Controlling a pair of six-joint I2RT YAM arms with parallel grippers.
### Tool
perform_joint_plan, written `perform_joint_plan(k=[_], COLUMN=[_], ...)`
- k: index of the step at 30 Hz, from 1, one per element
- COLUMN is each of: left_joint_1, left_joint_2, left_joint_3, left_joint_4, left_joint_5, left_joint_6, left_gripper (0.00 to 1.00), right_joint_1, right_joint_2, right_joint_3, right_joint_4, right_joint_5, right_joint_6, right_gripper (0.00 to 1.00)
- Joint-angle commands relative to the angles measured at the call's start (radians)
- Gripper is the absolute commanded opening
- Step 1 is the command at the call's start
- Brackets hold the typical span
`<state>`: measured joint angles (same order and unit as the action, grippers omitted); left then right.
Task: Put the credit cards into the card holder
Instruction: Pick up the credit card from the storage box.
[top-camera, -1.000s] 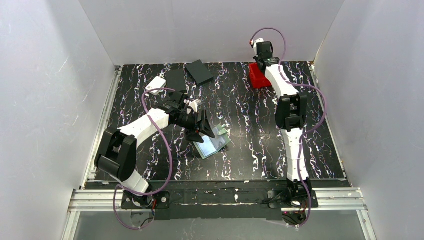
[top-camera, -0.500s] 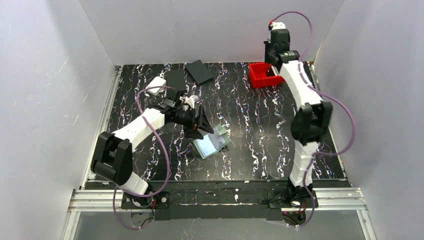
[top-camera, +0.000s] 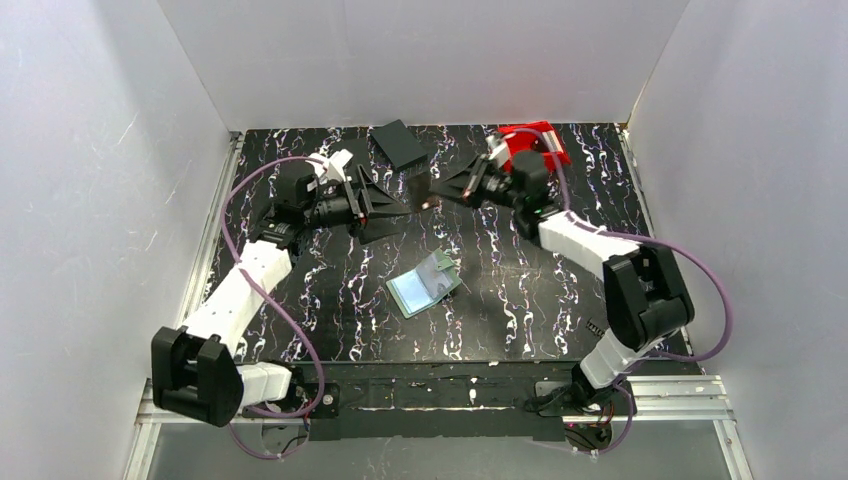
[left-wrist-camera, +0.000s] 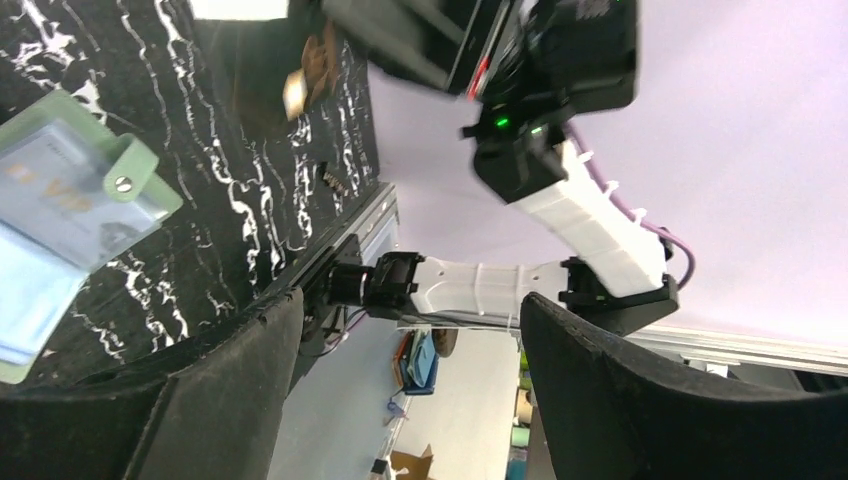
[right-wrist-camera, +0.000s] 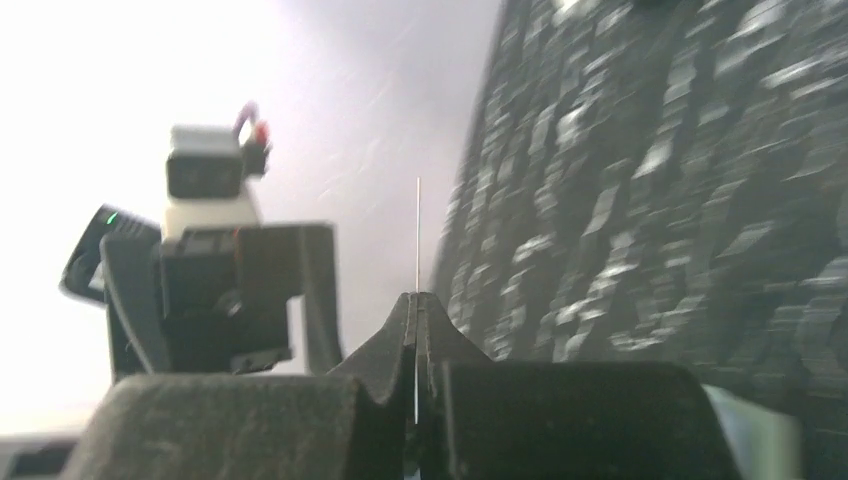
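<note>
The card holder (top-camera: 425, 283) lies open on the table's middle, sage green with pale clear pockets. It also shows at the left edge of the left wrist view (left-wrist-camera: 70, 200), a pale card inside a pocket. My right gripper (top-camera: 442, 190) hangs above the back middle, shut on a thin credit card seen edge-on in the right wrist view (right-wrist-camera: 417, 235). My left gripper (top-camera: 390, 205) is open and empty, raised off the table, facing the right gripper a short way apart. In the left wrist view, the left gripper (left-wrist-camera: 410, 305) holds nothing between its fingers.
A red bin (top-camera: 535, 147) stands at the back, right of centre. A black flat rectangle (top-camera: 400, 143) lies at the back middle. White walls close in the table on three sides.
My left gripper lifted off the card holder and swung back-left. My right arm swung from the red bin toward the back middle, holding a card, and now faces the left gripper.
</note>
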<state>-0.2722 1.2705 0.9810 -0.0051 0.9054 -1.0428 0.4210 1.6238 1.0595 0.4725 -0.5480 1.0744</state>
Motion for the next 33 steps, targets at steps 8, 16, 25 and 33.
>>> perform_joint_plan(k=[8,16,25,33], left_joint_1=[0.001,0.004,0.006,0.006], left_joint_2=[-0.204,-0.236,-0.157,-0.153], left_joint_3=[-0.089,0.036,0.005,-0.009], left_joint_4=[0.047,-0.216,0.065,0.065], left_joint_5=[-0.152,-0.267,-0.157,-0.179], left_joint_6=[-0.165,0.005,-0.102,-0.091], left_gripper=[0.72,0.79,0.41,0.24], right_joint_1=[0.147,0.147,0.154,0.167], right_joint_2=[0.093,0.079,0.080,0.094], right_joint_3=[-0.086,-0.097,-0.096,-0.101], right_joint_4=[0.764,0.747,0.779,0.810], right_joint_5=[-0.068,-0.087,-0.119,-0.110], right_joint_6=[0.543,0.531,0.550,0.571], right_gripper=[0.01,0.01,0.01,0.01])
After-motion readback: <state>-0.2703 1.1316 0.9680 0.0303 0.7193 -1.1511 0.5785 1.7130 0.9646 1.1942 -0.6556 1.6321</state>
